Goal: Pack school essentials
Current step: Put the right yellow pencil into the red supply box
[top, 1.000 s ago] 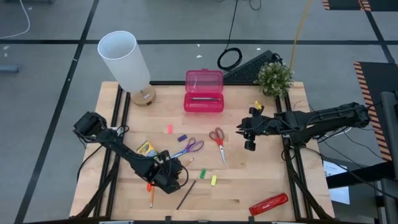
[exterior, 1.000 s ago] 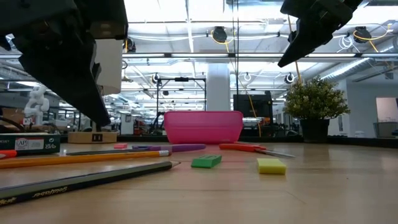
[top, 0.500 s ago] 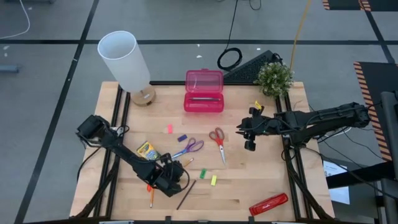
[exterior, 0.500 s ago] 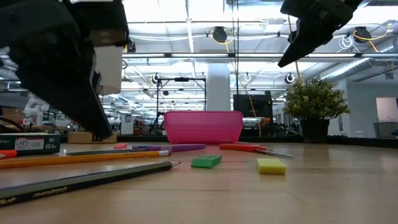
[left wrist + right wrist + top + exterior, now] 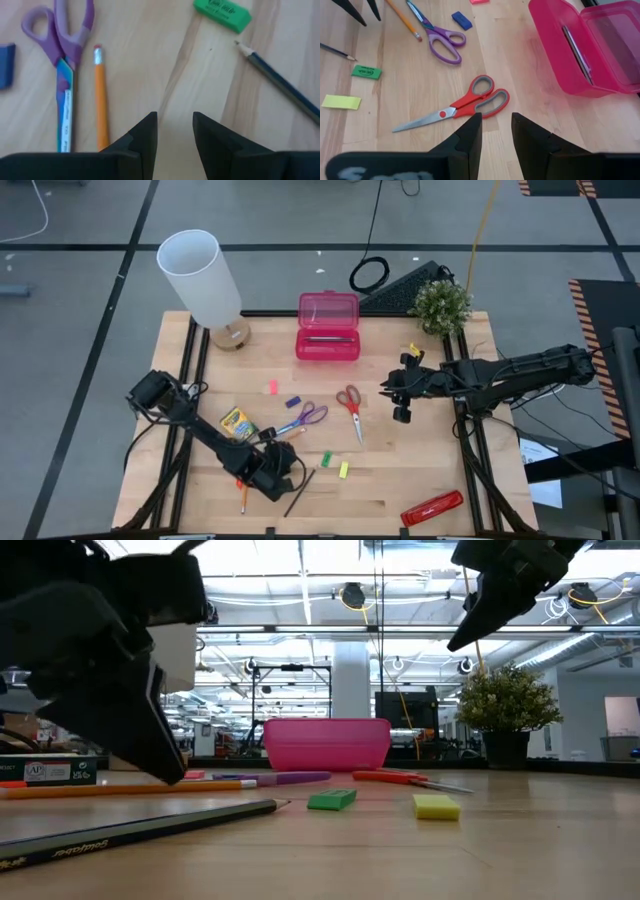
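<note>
the left claw (image 5: pixel 278 477) is hanging low over the near-left part of the wooden surface (image 5: pixel 420 470), its fingers (image 5: pixel 142 137) parted with a narrow gap and nothing between them. in the left wrist view bare wood is lying between the tips, with the orange pencil (image 5: pixel 100 95) just beside one finger and the purple-blue scissors (image 5: pixel 62 55) next to that; the dark pencil (image 5: pixel 280 85) and the green eraser (image 5: pixel 222 11) are sitting on the other side.

the orange pencil is looking like the nearest target. it is likely light, stiff and round, so it may roll away under a clumsy pinch; taking it across the shaft near the middle, fingers square to its length, seems the surest way. the erasers are small and low, and would need a pinch close to the wood. the red scissors (image 5: pixel 462 105) are lying flat and closed, probably heavier at the handles, so the pivot seems the best spot.

the right claw (image 5: pixel 402 412) is waiting raised above the right side, slightly open and empty, with the red scissors below it.

the pink case (image 5: pixel 328 325) is standing open at the back centre, and a dark pencil-like item (image 5: pixel 576 47) is lying inside it. the crayon box (image 5: pixel 236 421) is resting near the left arm.
</note>
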{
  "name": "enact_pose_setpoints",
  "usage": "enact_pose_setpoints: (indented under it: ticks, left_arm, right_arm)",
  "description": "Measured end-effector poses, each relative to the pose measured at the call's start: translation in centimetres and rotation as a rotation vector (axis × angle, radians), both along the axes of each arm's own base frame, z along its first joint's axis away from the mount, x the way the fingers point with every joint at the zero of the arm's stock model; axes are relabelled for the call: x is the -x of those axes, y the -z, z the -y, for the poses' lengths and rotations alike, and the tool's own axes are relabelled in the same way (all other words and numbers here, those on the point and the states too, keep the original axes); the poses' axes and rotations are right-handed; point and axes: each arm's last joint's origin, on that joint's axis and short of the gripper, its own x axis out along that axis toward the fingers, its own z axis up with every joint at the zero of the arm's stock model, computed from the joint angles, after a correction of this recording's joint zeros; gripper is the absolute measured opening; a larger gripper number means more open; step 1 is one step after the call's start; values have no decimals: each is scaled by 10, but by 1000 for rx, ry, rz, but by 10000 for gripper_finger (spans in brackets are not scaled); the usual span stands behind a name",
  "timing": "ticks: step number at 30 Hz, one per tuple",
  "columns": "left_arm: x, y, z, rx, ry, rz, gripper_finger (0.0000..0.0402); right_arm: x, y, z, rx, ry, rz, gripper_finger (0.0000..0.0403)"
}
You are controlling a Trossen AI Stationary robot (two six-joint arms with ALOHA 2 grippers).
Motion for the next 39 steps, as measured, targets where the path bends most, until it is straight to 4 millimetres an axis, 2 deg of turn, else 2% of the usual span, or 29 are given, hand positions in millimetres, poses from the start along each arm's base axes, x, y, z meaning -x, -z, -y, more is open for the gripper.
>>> enact_pose_setpoints:
  ticks: [10, 18, 29, 39]
  left_arm:
    - [13, -1, -10, -84, -111, -129, 129]
    - [16, -1, -15, -134, -122, -163, 129]
    - [14, 7, -28, -70, -140, -207, 129]
    - [12, 8, -28, -51, -111, -211, 129]
  right_arm:
    - [0, 0, 0, -1, 0, 1, 100]
    - [0, 0, 0, -1, 0, 0, 100]
    - [0, 0, 0, 0, -2, 0, 100]
    - [0, 0, 0, 1, -3, -1, 100]
